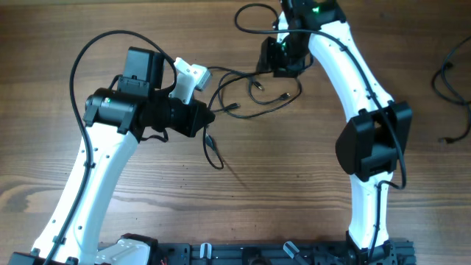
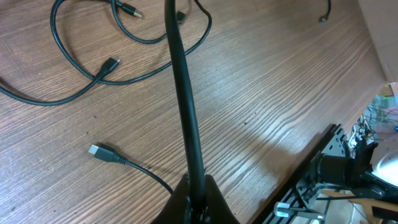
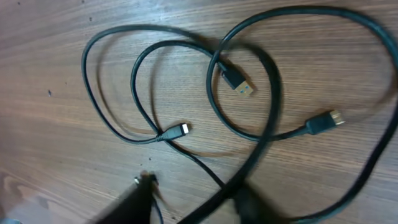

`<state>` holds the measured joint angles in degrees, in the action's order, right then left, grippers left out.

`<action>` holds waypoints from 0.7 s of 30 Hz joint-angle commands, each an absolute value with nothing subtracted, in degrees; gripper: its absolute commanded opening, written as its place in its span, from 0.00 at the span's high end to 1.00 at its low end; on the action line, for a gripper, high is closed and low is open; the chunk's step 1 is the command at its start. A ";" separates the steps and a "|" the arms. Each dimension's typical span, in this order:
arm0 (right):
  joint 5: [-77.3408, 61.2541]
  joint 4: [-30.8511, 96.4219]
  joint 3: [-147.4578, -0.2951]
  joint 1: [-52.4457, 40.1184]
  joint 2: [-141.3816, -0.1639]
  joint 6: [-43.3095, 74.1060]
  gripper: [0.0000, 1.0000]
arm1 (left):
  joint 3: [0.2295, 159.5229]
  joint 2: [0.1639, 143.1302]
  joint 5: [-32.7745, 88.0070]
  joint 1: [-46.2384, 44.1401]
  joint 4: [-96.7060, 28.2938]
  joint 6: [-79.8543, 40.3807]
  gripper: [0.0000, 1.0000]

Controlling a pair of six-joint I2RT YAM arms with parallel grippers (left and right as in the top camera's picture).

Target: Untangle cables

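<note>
**Overhead.** The cables (image 1: 254,92) lie in a loose tangle on the wooden table (image 1: 294,191), in the far middle, between the two grippers. The left arm (image 1: 88,184) rises from the near left corner and bends toward the centre. Its left gripper (image 1: 207,118) sits at the tangle's left edge, and a black cable (image 1: 212,151) trails from it toward the near side. The right arm (image 1: 368,147) climbs from the near right, with its elbow right of centre and its forearm reaching to the far edge. The wrist folds down there, so the right gripper (image 1: 281,62) points at the tangle's far right part. A separate cable (image 1: 449,73) lies at the right edge, well apart.

**Left wrist.** The fingers (image 2: 199,202) are pinched tight on the black cable, which runs straight away from them. Loops lie on the far left, with a USB plug (image 2: 111,64) among them. A lone plug (image 2: 99,150) rests nearer, on the left.

**Right wrist.** The fingers (image 3: 140,196) are dark blurs at the near edge. Loops fill the view, with a gold-tipped plug (image 3: 238,82), a silver-tipped plug (image 3: 326,121) and a small plug (image 3: 179,129). A blurred black strand runs down between the fingers. I cannot tell whether the jaws grip it.
</note>
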<state>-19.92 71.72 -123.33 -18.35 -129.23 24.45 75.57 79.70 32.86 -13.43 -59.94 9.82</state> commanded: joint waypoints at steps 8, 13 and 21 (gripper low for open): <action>-27.07 71.05 -123.44 -18.74 -129.97 21.06 0.96 | 75.09 79.72 32.93 -13.39 -58.41 10.24 0.95; -32.51 68.97 -123.94 -18.74 -126.43 17.12 0.96 | 75.09 79.72 32.93 -13.37 -58.46 10.26 0.03; -33.08 65.76 -124.99 -18.70 -109.30 15.81 0.96 | 75.09 79.72 32.93 -13.37 -58.46 10.26 0.00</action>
